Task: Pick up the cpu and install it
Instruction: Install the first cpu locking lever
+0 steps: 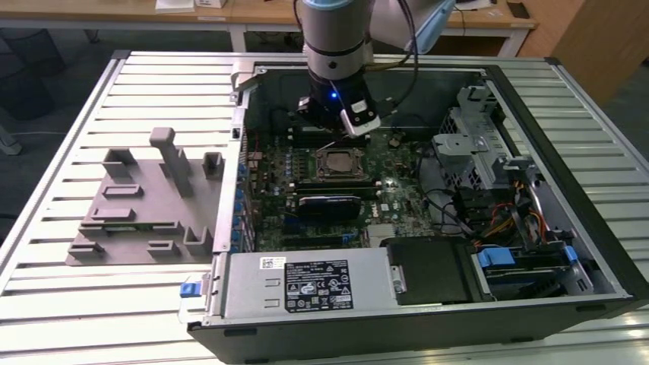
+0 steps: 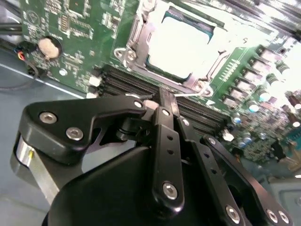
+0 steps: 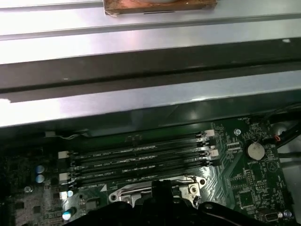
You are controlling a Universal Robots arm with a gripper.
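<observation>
Strong glare washes out cpu (image 2: 181,44) top in second wrist view; motherboard (image 3: 244,188) dim in first wrist view.

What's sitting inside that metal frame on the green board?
The cpu lies within the socket frame, its shiny top facing up and brightly lit in the second wrist view. Whatever lies beneath the chip is covered by it.

Glare washed out the cpu (image 2: 181,44) in the second wrist view, and the gripper (image 3: 161,185) hid most of the socket (image 3: 124,192) in the first wrist view.
</observation>
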